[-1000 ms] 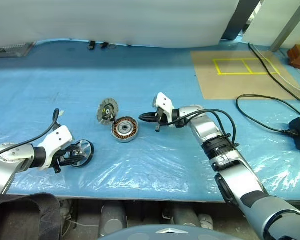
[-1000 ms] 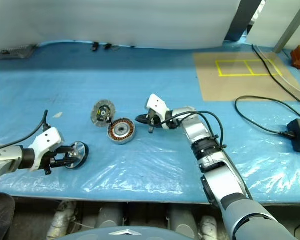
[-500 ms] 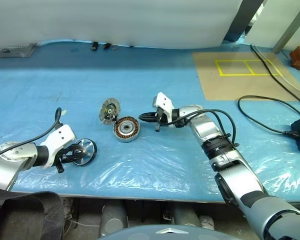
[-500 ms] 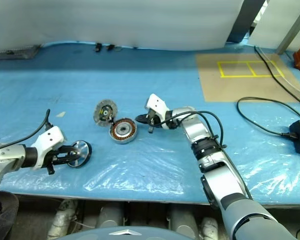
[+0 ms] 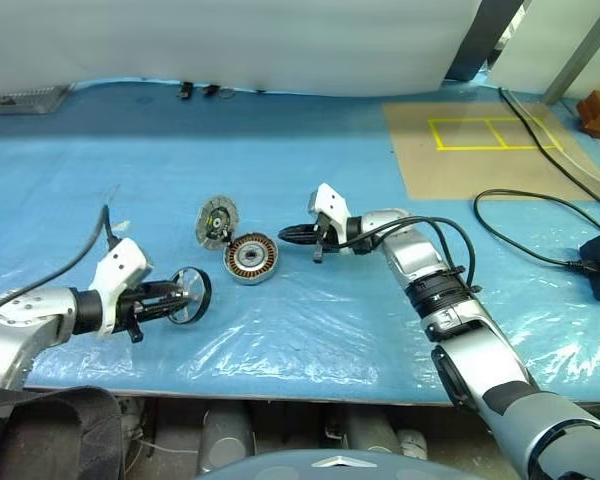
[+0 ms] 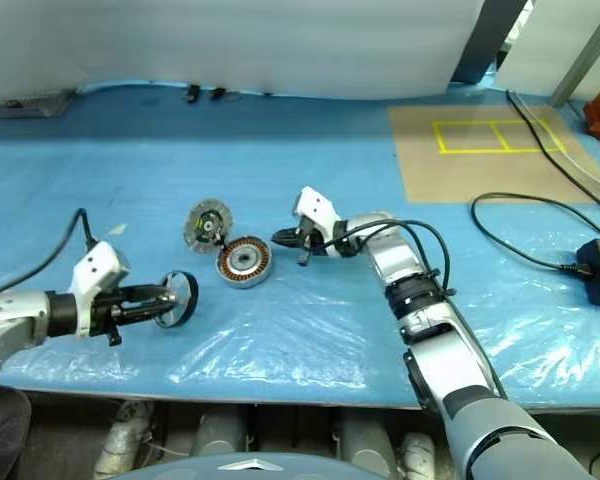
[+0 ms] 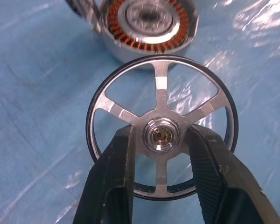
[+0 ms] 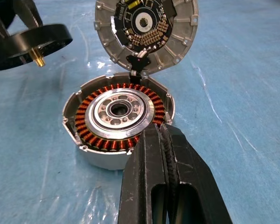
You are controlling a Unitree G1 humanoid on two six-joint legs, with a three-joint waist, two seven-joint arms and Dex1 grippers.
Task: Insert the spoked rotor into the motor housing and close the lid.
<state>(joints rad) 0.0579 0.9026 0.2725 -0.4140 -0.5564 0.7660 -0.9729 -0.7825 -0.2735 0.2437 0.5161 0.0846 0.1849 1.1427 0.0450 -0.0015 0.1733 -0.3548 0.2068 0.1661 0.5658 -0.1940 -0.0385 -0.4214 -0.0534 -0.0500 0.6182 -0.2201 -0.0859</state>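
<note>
On bench, head views:
- Bench: blue plastic sheet cover.
- Motor housing: mid-bench, open face up, copper windings showing.
- Lid: tilted up at far-left edge of housing, hinged open.
- Left gripper: fingers clamped on spoked rotor; rotor held on edge, clear of sheet, near-left of housing.
- Right gripper: fingers shut, empty, tips just right of housing.

Left wrist view:
- Rotor: hub pinched between both fingers; disc face toward cam, so disc axis runs roughly along fingers.
- Housing: directly beyond rotor, along finger line, apart from it.

Right wrist view:
- Fingers: pressed together, nothing between; tips at housing rim, contact can't be told.
- Lid: stands behind housing, circuit side facing in.
- Rotor: seen edge-on w/ brass shaft tip, off to lid side, apart from housing.

Key relation (judgement):
- Nearer arm for insert: left, already holding rotor.
- Req'd: rotor axis now approx level; housing bore vertical. Wrist must tip rotor flat, shaft down, then centre over hub.
- Risk: lid edge close to approach path.
</note>
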